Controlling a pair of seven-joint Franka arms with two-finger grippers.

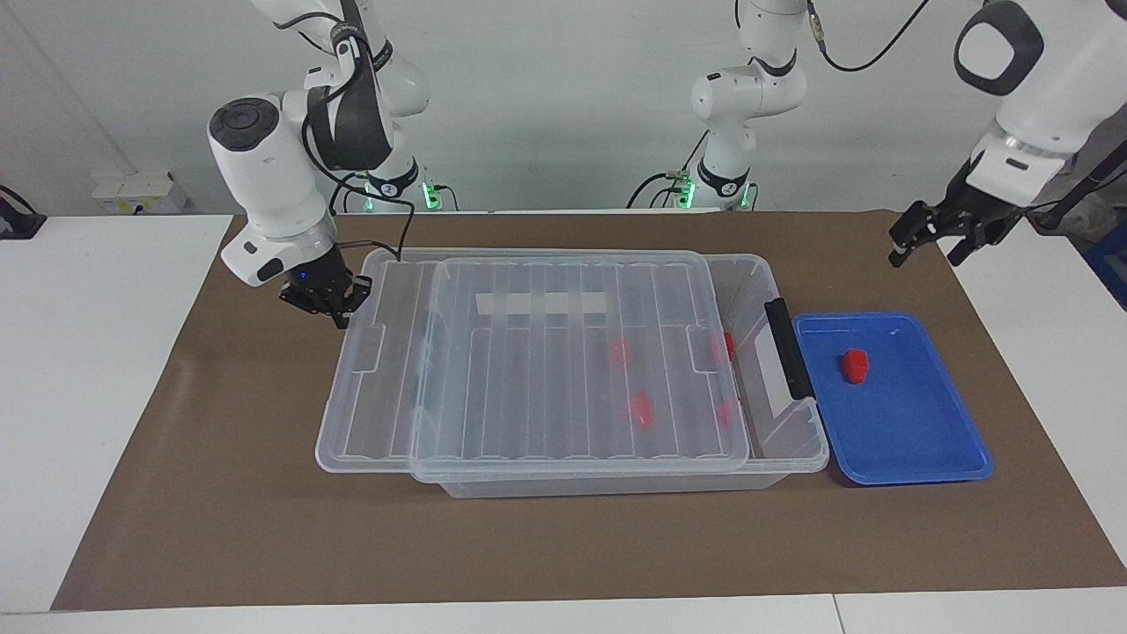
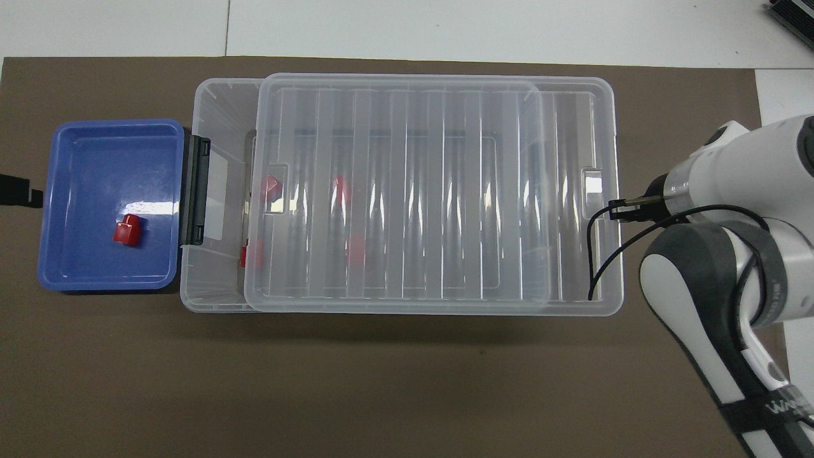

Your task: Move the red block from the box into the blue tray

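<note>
**Red block in tray, lid going back over the box**

Red block (image 1: 854, 365) lies flat in the blue tray (image 1: 933, 458), toward the edge nearer the robots, clear of both pincers. I read the placement itself as done.

Left pincer (image 1: 935, 236) is up in the air over the brown mat (image 1: 563, 546), near the tray corner closest to the robots. Fingers parted, holding nothing.

Right pincer (image 1: 327, 299) is low at the lid (image 1: 546, 352) edge on the right arm's end of the box (image 1: 792, 449). It looks to be touching the lid, but I can't tell whether it is clamped on it or just pressing.

Lid covers most of the box, with a strip open at the black latch (image 1: 788, 348) end. Four more red blocks sit in the box, seen through the lid.

What's left, as I judge it: seat the lid fully and park both arms.
</note>
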